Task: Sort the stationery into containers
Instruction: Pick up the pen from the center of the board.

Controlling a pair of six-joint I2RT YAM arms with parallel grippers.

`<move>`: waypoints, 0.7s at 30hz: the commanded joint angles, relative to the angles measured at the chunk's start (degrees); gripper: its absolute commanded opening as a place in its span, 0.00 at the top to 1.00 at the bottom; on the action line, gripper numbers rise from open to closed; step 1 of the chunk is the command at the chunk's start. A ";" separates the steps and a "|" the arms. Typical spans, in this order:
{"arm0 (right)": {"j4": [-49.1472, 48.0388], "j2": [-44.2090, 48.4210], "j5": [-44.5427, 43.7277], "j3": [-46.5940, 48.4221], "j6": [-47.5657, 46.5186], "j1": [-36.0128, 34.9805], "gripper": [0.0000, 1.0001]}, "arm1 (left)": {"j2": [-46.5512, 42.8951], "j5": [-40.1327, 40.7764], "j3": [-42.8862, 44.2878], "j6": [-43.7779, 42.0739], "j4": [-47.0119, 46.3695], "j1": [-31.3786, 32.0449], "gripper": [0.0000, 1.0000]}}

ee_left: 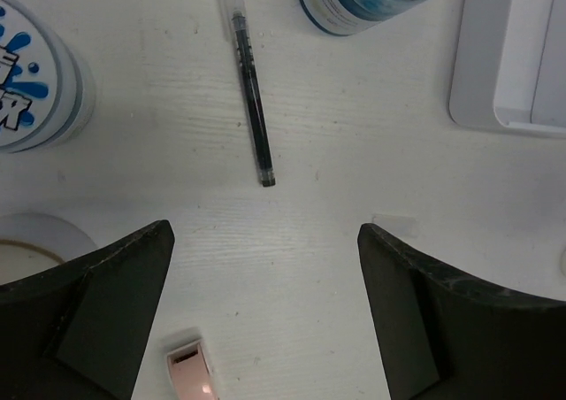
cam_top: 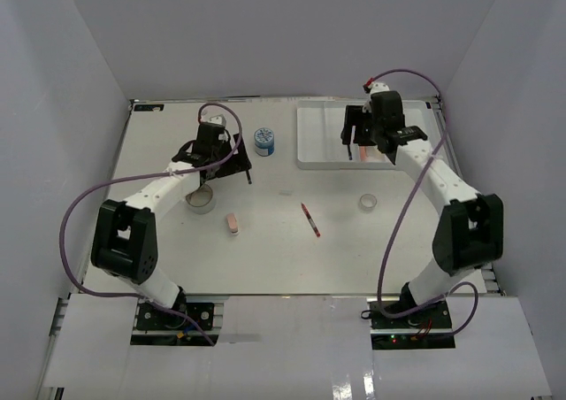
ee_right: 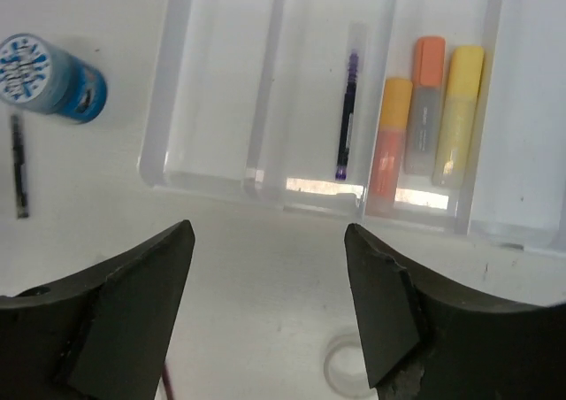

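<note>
Left claw point(cam_top: 217, 150) hangs over the table point(cam_top: 283, 250), far left, black pen point(cam_top: 247, 173) just off it at 4 o'clock. From its wrist: fingers point(ee_left: 97, 303) wide apart, empty, pen lying at 12 o'clock, untouched. Looks light, stiff, slick, apt to roll; I'd pinch mid-barrel. Right claw point(ee_right: 270, 232) gapes too, tray point(ee_right: 265, 99) at 12 o'clock

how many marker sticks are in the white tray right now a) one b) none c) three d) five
c, the right wrist view shows three marker sticks lying side by side in one compartment of the tray, next to the compartment holding a pen.
</note>
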State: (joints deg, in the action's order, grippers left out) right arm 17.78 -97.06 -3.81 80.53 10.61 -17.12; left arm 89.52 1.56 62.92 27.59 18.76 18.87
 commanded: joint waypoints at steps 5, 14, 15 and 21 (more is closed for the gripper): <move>-8.63 19.86 6.01 -17.67 4.68 -0.37 0.10 | 9.61 3.00 9.32 3.08 5.05 2.57 0.08; -12.15 29.72 9.44 -31.74 5.82 -0.45 0.02 | 19.37 9.68 17.06 3.17 6.28 3.45 0.22; -12.33 30.34 9.61 -33.23 5.82 -0.37 0.02 | 20.08 10.38 17.50 2.99 6.37 3.45 0.25; -13.91 33.24 10.75 -37.72 5.39 -0.37 0.02 | 25.00 12.40 21.19 2.29 7.07 3.71 0.37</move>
State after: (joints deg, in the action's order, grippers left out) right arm 8.12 -65.78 5.39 43.90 15.99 -17.41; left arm 113.89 10.87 81.06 30.28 24.60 22.28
